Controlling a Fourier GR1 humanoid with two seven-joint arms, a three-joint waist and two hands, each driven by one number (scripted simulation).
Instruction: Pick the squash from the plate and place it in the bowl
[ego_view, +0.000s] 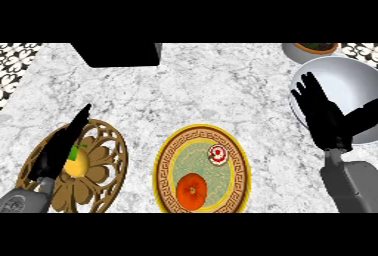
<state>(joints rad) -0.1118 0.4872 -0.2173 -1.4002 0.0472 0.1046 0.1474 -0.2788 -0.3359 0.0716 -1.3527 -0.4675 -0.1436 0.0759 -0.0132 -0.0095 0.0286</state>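
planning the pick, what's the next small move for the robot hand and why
Probably swing the right robot hand toward the orange squash: it lies on the gold-rimmed plate, and that hand is open by the bowl, holding nothing.

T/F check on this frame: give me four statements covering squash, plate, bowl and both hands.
1. The round orange squash lies on the yellow-rimmed patterned plate. True.
2. The right hand is curled round the squash. False: its fingers are straight, at the grey bowl's left rim, holding nothing.
3. The left hand shows over the brown openwork wooden mat. True.
4. The small red-and-white item lies in the bowl. False: it lies on the plate, beyond the squash.
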